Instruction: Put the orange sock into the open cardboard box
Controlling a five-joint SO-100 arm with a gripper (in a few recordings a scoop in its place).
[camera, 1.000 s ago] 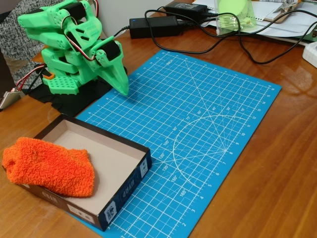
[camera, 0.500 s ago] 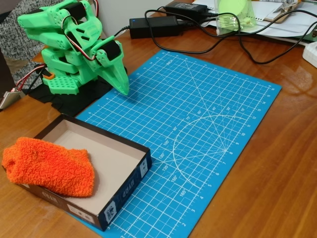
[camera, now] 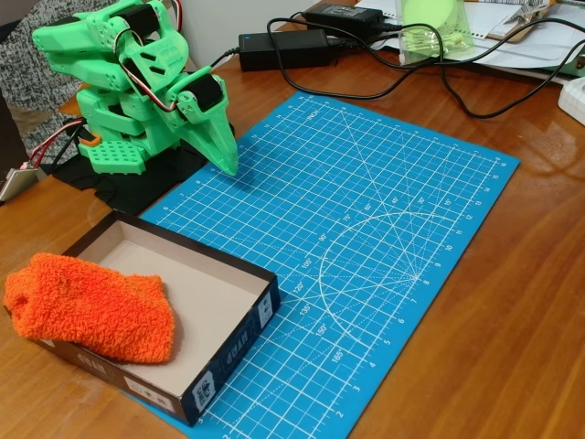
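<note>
From where I sit, the green arm is folded down on its base, and my gripper (camera: 222,151) points its tip at the left edge of the blue cutting mat (camera: 384,238), holding nothing; the fingers look pressed together into one wedge, though from this angle I can't be sure there is no slit between them. The orange sock (camera: 91,306) lies well apart from the gripper, toward the camera and to the left of it in the fixed view. It is draped over the left wall of the open cardboard box (camera: 239,343): one end rests on the pale floor inside, the other hangs out over the rim toward the wooden table (camera: 512,311). Its long axis runs roughly left to right, across the line from gripper to box. I judge the sock only partly in, so any further move would be a reach down-left to nudge the overhanging end inward.
</note>
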